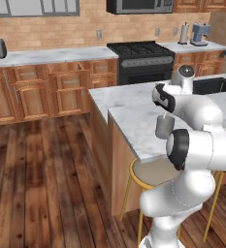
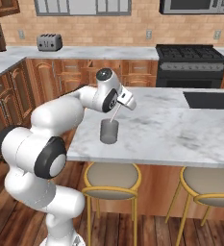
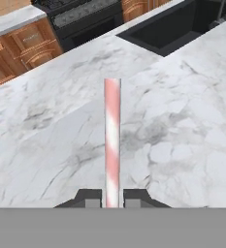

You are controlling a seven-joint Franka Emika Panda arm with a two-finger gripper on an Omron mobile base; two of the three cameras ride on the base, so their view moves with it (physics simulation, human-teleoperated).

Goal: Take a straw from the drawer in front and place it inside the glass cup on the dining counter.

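Straw [image 3: 112, 140] is pinched between the two dark fingertips of the gripper [image 3: 112, 197], and in the hand view it runs straight out ahead of them, pink and white, with the marble of the dining counter [image 3: 182, 145] spread out beyond its far end. From the right base view the straw [image 2: 114, 114] slants down and away from the hand toward the glass cup [image 2: 109, 131], its lower end at or just above the rim; whether the tip has crossed inside, I cannot tell from here. The left base view has the glass cup [image 1: 164, 126] standing on the island top near the overhanging edge, just beside the wrist. So the long axis is already aimed at the mouth of the cup, tilted rather than plumb. My read: the tip needs to be inside the rim before the fingers let go, otherwise it may tip out onto the marble.
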